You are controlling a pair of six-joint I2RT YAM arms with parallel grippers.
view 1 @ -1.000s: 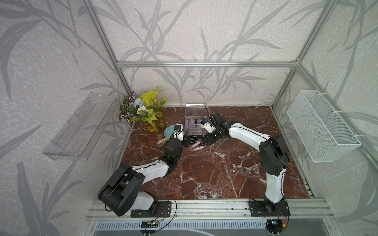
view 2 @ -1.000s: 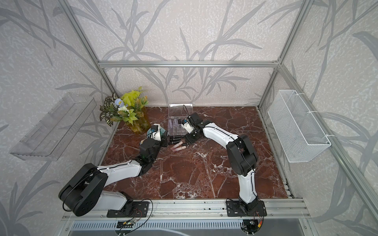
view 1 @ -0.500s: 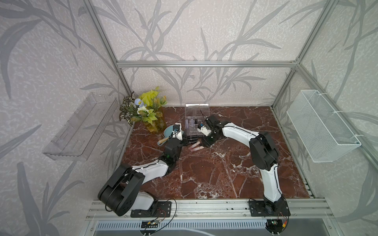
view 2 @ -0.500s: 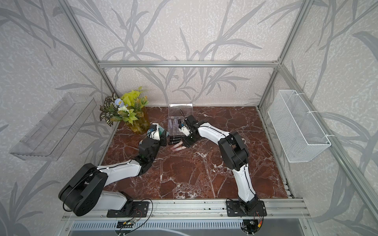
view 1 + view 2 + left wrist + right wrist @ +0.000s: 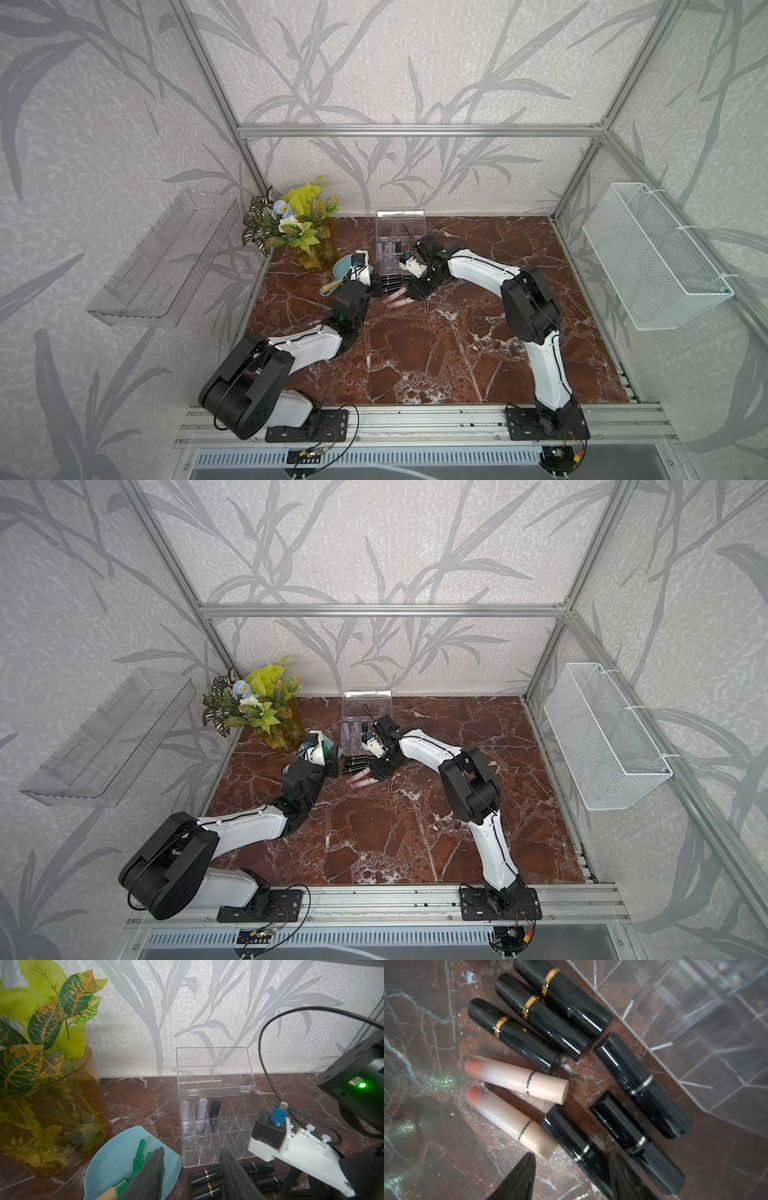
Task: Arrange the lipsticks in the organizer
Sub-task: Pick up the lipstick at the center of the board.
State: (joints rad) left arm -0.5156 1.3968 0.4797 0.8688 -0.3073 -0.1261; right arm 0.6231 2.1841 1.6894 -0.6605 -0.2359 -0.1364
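Right gripper [image 5: 571,1165] hangs low over the loose lipsticks [image 5: 542,1016] on the marble table [image 5: 425,1147], jaws apart and straddling 1 black silver-banded tube [image 5: 569,1142]; the spread looks wider than the tube, so I judge this a line-up for a pick, not a grip; the tube's other end runs out of the picture, so whether the pads touch it cannot be told. Left gripper [image 5: 191,1150] hovers near the blue dish [image 5: 108,1159], jaws apart with nothing between them, probably held aside to leave the pile to its partner. 8 tubes lie flat just in front of the organizer [image 5: 207,1156]: 3 gold-banded black, 3 silver-banded black, 2 pale pink [image 5: 515,1078]; lying so close should keep each carry short. Its lid [image 5: 214,1068] stands tipped back, leaving the cells open from above; 2 lavender tubes [image 5: 184,1113] and 1 black tube [image 5: 215,1114] stand upright in the back row. A white camera mount [image 5: 291,1147] covers some cells in the left wrist view; glare on the clear walls blurs cell edges; in both top views the tubes are too small to count.
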